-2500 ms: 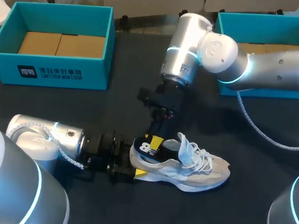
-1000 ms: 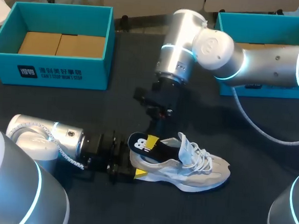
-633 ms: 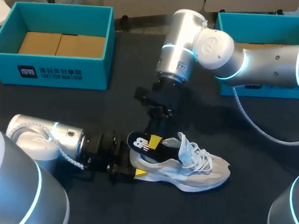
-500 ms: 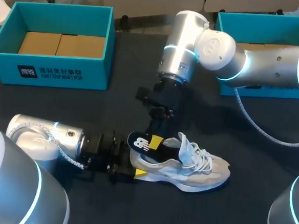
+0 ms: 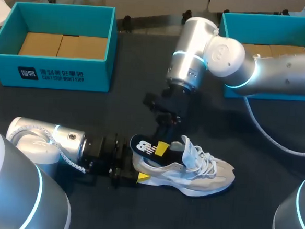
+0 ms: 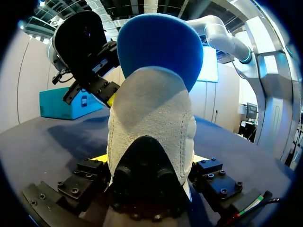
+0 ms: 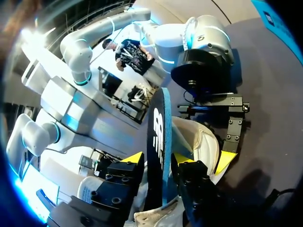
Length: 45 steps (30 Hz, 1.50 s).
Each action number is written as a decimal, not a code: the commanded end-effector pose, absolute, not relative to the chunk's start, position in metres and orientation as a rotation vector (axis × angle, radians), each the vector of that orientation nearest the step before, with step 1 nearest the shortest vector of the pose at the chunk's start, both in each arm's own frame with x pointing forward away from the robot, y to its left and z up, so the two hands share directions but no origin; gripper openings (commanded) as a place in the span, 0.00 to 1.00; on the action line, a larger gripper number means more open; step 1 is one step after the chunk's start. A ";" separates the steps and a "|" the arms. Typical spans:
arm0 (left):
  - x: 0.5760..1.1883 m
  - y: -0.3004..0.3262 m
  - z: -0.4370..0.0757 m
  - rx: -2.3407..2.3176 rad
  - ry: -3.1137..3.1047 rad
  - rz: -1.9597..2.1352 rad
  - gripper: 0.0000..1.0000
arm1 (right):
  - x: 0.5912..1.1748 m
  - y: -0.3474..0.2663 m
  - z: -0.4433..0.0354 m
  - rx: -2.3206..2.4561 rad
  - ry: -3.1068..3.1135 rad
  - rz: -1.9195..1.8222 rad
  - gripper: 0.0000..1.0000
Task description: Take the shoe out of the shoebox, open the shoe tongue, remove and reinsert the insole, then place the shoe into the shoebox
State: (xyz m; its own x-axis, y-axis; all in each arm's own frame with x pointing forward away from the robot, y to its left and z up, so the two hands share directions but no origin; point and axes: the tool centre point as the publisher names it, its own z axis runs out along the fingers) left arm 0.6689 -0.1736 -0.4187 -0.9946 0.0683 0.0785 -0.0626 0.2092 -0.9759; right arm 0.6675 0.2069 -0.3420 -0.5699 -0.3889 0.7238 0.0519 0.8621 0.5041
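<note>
**Midway through the insole step.** A grey-and-white running shoe [image 5: 203, 174] lies on its sole on the dark table [image 5: 89, 115], toward 6 o'clock in the head view. Its toe points to 3 o'clock and its heel to 9 o'clock.

It sits well apart from both boxes. The teal shoebox [image 5: 56, 72] at 10 o'clock is lined with brown cardboard [image 5: 63, 45], and the second teal shoebox [image 5: 273, 28] is at 2 o'clock.

The left gripper [image 5: 133, 168] comes in low from 9 o'clock and is clamped on the shoe's heel. The left wrist view shows a finger on each side of it.

The right gripper [image 5: 162, 142] reaches down from 1 o'clock with its yellow-tipped fingers closed on the dark blue insole [image 5: 144, 146]. The insole's heel end juts out of the collar toward 10 o'clock, and its front part is hidden inside the shoe. The tongue [image 5: 188, 147] stands pulled up over loosened laces [image 5: 209, 161].

By the look of it, the first two steps are done: the shoe is out of its box and the tongue is open. The insole is on its way out. Seating it flat and carrying the shoe back to a shoebox are yet to come.
</note>
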 end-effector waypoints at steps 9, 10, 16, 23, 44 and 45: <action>0.671 -0.174 -0.421 -0.006 -2.362 1.908 0.00 | 0.658 0.209 -0.347 0.230 -2.104 -0.627 0.11; 0.671 -0.174 -0.421 -0.006 -2.362 1.908 0.00 | 0.658 0.209 -0.348 0.229 -2.103 -0.628 0.00; 0.671 -0.174 -0.421 -0.006 -2.362 1.908 0.00 | 0.662 0.211 -0.337 0.232 -2.128 -0.622 0.00; 0.671 -0.174 -0.421 -0.006 -2.362 1.908 0.00 | 0.674 0.215 -0.316 0.259 -2.178 -0.644 0.00; 0.671 -0.174 -0.421 -0.006 -2.362 1.908 0.00 | 0.685 0.224 -0.289 0.333 -2.222 -0.714 0.00; 0.671 -0.174 -0.421 -0.006 -2.362 1.908 0.00 | 0.685 0.224 -0.289 0.333 -2.222 -0.714 0.00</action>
